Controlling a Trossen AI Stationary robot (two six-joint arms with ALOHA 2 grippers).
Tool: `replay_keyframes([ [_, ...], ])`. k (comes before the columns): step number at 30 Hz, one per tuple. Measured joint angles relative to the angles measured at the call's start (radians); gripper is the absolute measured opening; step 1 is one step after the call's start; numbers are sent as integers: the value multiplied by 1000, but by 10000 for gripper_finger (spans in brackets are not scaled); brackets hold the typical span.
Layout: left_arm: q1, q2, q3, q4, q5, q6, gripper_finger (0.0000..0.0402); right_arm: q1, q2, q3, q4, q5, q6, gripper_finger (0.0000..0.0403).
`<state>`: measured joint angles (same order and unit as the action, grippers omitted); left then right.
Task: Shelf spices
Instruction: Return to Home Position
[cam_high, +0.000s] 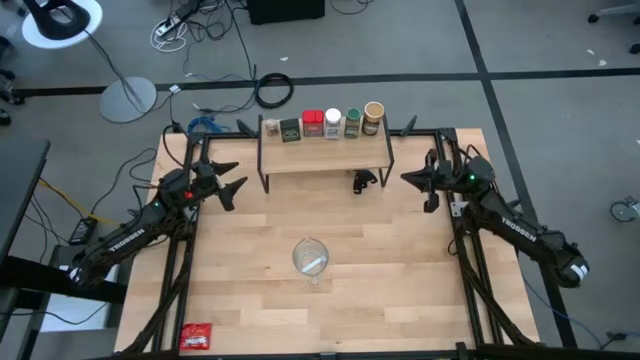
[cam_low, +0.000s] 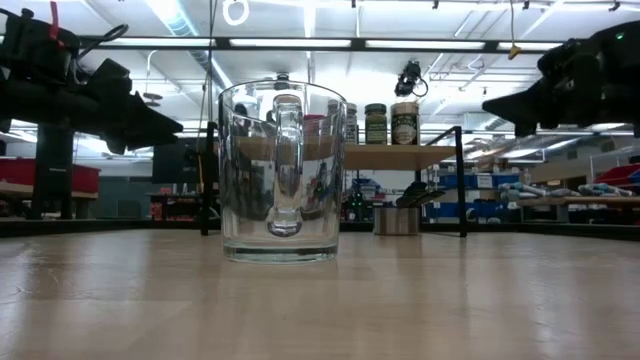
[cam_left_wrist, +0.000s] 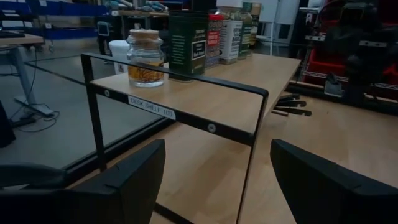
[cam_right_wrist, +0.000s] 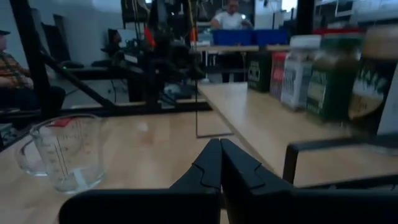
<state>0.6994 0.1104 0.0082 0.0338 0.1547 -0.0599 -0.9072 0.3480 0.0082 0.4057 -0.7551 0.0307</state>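
Wooden shelf (cam_high: 325, 155) holds the spices (cam_high: 325, 124), between spread left fingers (cam_left_wrist: 124, 180) and clenched right fingers (cam_right_wrist: 205, 169).

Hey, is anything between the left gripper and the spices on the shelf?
Yes, the shelf's black metal end frame. The left gripper, open, sits left of the shelf; the spices line its far edge, and the glass cup stands mid-table, clear.

Six spices (cam_high: 322, 124) line the back edge of the shelf (cam_high: 325, 157); a measuring cup (cam_high: 310, 257) stands before it.
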Motion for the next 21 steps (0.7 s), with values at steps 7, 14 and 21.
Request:
replay_keyframes([
  [7, 0, 0, 0, 2, 1, -6, 296, -29, -95, 0, -16, -1, 45, 0],
  [14, 0, 2, 0, 12, 4, -78, 296, -31, -145, 0, -63, 3, 40, 0],
  [21, 0, 2, 0, 23, 3, -77, 296, -31, -150, 0, -88, 7, 20, 0],
])
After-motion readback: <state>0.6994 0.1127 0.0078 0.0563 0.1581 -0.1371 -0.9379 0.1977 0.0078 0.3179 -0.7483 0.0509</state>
